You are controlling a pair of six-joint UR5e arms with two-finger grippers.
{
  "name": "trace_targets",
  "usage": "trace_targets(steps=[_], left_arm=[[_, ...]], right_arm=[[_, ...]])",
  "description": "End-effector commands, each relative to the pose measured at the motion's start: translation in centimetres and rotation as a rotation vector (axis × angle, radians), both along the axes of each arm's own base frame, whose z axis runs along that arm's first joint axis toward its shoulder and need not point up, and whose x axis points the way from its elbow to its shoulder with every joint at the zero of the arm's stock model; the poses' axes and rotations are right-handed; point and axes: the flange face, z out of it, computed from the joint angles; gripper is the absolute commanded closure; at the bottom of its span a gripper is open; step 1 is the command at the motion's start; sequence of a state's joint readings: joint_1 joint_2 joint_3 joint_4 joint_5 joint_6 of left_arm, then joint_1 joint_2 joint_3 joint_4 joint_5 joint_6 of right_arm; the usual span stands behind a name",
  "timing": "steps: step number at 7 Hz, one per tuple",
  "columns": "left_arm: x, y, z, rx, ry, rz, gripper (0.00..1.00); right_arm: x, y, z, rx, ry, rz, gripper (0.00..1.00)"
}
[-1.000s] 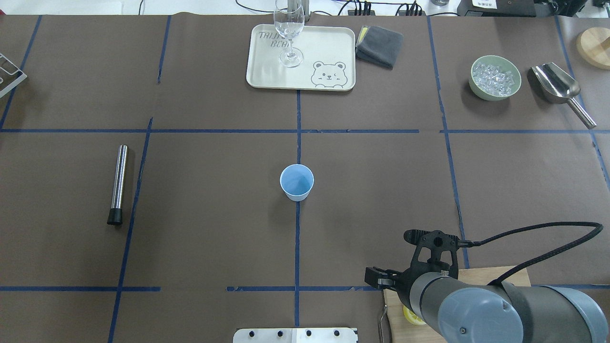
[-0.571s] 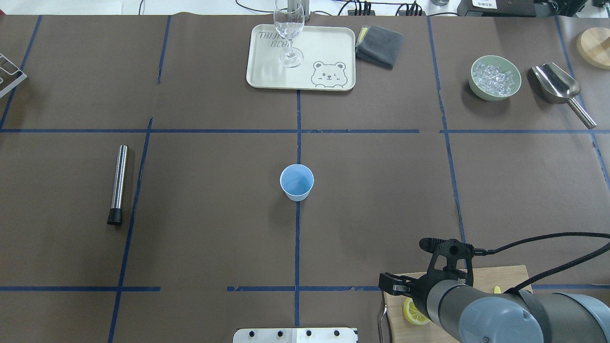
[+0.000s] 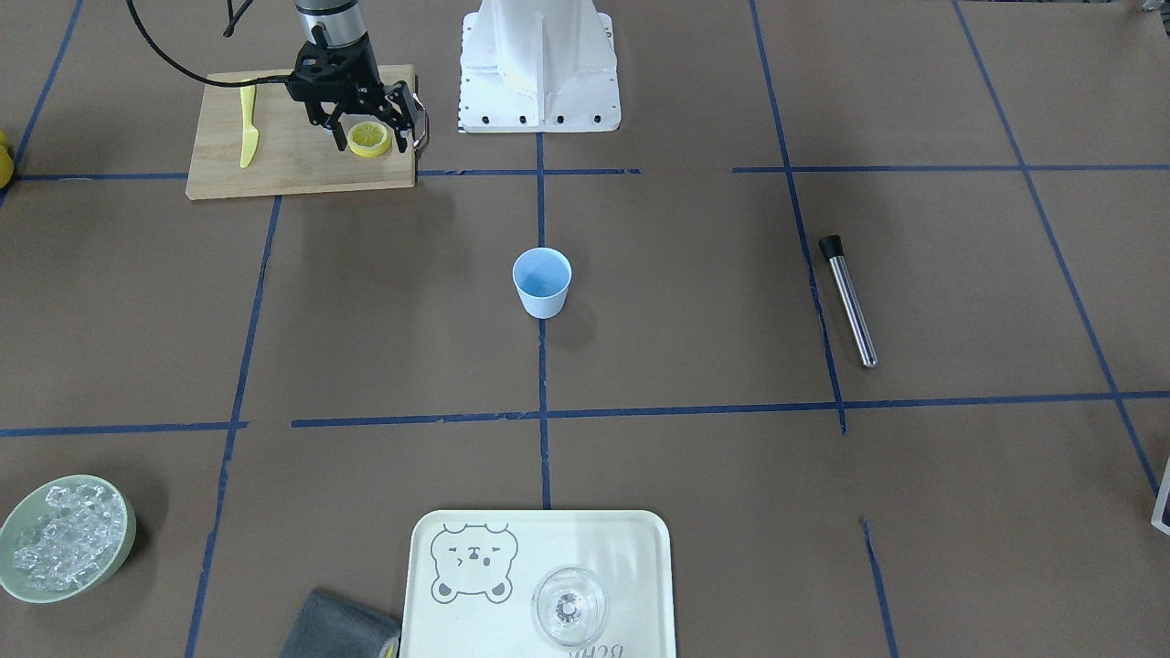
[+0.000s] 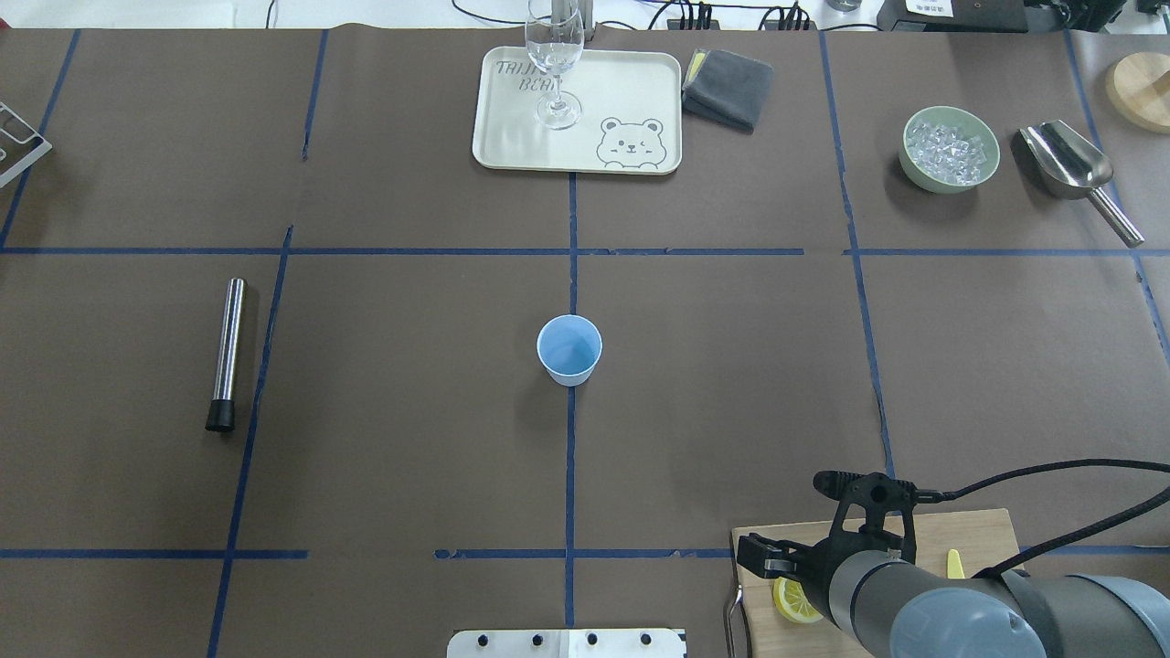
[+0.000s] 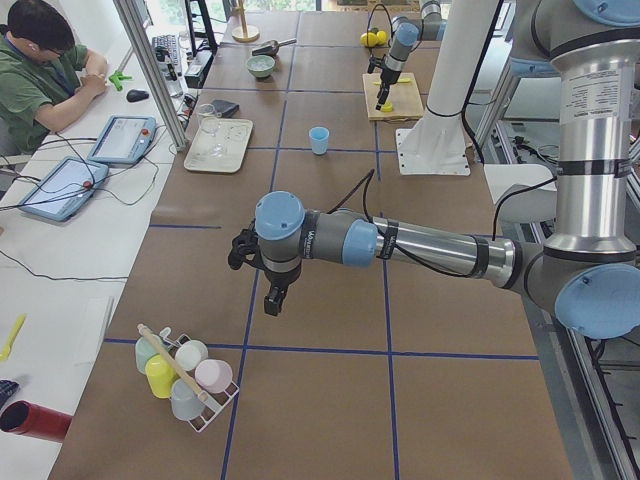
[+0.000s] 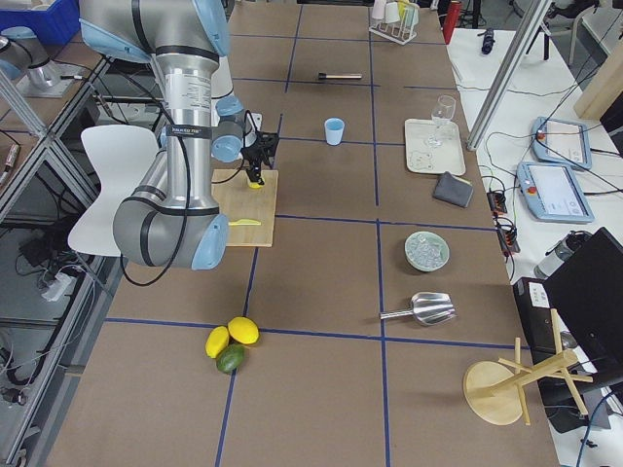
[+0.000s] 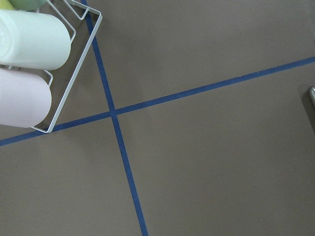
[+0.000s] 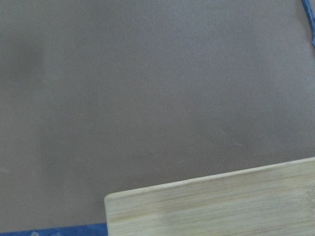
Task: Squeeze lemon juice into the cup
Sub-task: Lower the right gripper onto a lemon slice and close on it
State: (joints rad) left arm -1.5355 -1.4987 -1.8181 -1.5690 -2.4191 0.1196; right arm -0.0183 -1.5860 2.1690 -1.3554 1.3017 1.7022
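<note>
The lemon is a thin yellow slice lying flat on a wooden cutting board at the robot's near right; in the overhead view the lemon is mostly clear of the arm. My right gripper hangs open just over it, a finger on either side. The light-blue cup stands upright and empty at the table's middle, also in the overhead view, well apart from the gripper. My left gripper shows only in the exterior left view, far from the cup; I cannot tell whether it is open.
A yellow toy knife lies on the board. A steel muddler lies at the left. At the far side are a tray with a glass, a grey cloth, an ice bowl and a scoop. A cup rack is near the left gripper.
My right arm has drawn back toward the robot's edge and come over the cutting board, so more of the lemon slice shows. The cup has not moved.
</note>
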Motion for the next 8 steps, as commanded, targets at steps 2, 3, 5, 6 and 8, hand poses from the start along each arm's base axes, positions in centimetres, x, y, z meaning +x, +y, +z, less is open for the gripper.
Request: trace_targets(steps=[2,3,5,6,8], left_arm=[[0.01,-0.01,0.3,-0.006,0.001,0.0,0.0],[0.0,-0.02,0.54,-0.011,0.0,0.0,0.0],[0.0,-0.03,0.7,-0.014,-0.001,0.0,0.0],[0.01,-0.02,0.69,-0.014,0.001,0.0,0.0],[0.01,-0.02,0.69,-0.014,0.001,0.0,0.0]], right_arm=[[-0.54,0.83,0.99,0.008,0.022,-0.011,0.0],[-0.44,0.82,1.06,0.009,0.023,-0.011,0.0],[-0.44,0.82,1.06,0.009,0.023,-0.011,0.0],[-0.39,0.77,0.99,0.007,0.022,-0.011,0.0],[-0.36,0.77,0.92,0.007,0.02,-0.011,0.12]])
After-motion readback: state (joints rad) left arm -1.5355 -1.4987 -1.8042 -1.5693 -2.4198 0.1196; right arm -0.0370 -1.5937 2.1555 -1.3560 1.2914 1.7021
